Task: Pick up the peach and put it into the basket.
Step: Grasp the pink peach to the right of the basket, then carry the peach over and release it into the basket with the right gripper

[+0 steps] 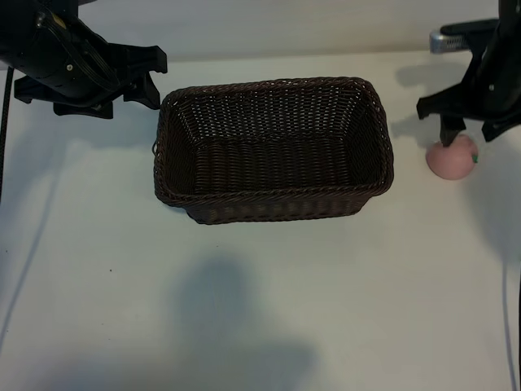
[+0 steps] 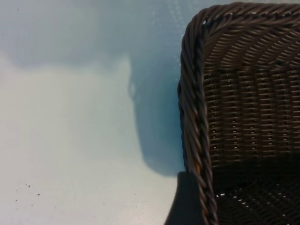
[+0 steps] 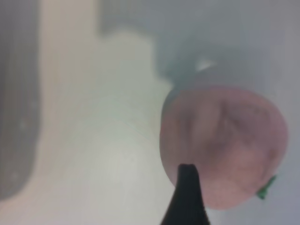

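Note:
The peach [image 1: 453, 157] is small, round and pale pink with a green stem bit, and it rests on the white table to the right of the basket [image 1: 273, 148]. That basket is large, dark-brown wicker and has nothing in it. My right gripper [image 1: 470, 130] hangs open just over the peach's far side, its fingers spread to either side. In the right wrist view one dark fingertip [image 3: 187, 197] stands in front of the peach [image 3: 229, 140]; the other finger is out of frame. My left gripper [image 1: 151, 78] is open beside the basket's far left corner.
In the left wrist view one dark finger [image 2: 186, 201] sits just outside the basket's braided rim [image 2: 193, 108]. White table [image 1: 260, 309] stretches in front of the basket. A grey part of my right gripper shows near the far right edge.

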Available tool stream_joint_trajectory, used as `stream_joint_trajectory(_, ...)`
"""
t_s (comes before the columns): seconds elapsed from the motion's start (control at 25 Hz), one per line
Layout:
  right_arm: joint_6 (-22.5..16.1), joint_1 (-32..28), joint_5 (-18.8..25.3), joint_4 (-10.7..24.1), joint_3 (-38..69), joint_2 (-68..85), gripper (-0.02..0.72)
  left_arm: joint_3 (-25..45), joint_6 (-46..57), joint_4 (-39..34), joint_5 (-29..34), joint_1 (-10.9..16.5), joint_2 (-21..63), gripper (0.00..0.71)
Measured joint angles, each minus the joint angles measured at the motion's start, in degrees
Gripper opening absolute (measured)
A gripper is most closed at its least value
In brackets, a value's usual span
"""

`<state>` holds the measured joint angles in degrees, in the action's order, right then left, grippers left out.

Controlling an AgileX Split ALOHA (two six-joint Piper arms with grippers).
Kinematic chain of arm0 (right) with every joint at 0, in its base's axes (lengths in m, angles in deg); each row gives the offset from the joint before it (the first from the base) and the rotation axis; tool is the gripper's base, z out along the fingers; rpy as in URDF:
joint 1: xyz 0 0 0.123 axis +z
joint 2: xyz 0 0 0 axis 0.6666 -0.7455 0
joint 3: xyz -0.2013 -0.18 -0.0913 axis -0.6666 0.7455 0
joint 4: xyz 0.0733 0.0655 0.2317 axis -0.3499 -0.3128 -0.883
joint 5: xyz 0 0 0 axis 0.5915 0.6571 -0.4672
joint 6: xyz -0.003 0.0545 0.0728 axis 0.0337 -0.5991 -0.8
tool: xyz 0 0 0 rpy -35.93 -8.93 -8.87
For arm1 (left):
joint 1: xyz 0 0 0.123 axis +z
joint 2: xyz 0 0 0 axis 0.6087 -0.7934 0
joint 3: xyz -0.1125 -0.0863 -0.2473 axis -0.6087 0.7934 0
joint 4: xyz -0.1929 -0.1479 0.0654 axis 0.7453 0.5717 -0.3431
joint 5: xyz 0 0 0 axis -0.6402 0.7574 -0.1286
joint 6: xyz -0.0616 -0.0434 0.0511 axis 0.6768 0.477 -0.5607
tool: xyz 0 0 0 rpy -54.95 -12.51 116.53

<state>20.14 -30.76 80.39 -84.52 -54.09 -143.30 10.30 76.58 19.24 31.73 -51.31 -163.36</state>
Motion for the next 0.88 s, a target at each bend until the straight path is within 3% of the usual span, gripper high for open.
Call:
stream_joint_trajectory(0.16,0.0,0.0,-4.6,0.0,2.7,0.0,0.540,0.0,0.0,0.0,0.0,0.0,0.0,0.553)
stream_joint_trajectory(0.28,-0.2,0.0,-7.8,0.0,4.0,-0.6,0.478,0.0,0.0,0.0,0.0,0.0,0.0,0.553)
stream_joint_trajectory(0.44,-1.4,0.0,-8.7,0.0,4.2,-2.1,0.302,0.0,0.0,0.0,0.0,0.0,0.0,0.553)
stream_joint_trajectory(0.52,-2.4,0.0,-8.6,0.0,4.2,-2.2,0.160,0.0,0.0,0.0,0.0,0.0,0.0,0.553)
stream_joint_trajectory(0.64,-2.7,0.0,-6.3,0.0,3.2,-1.8,0.055,0.0,0.1,0.0,0.0,0.0,0.0,0.553)
stream_joint_trajectory(0.88,-2.2,0.0,4.0,0.0,-2.2,2.8,0.040,0.0,0.1,0.0,-0.2,0.0,0.0,0.553)
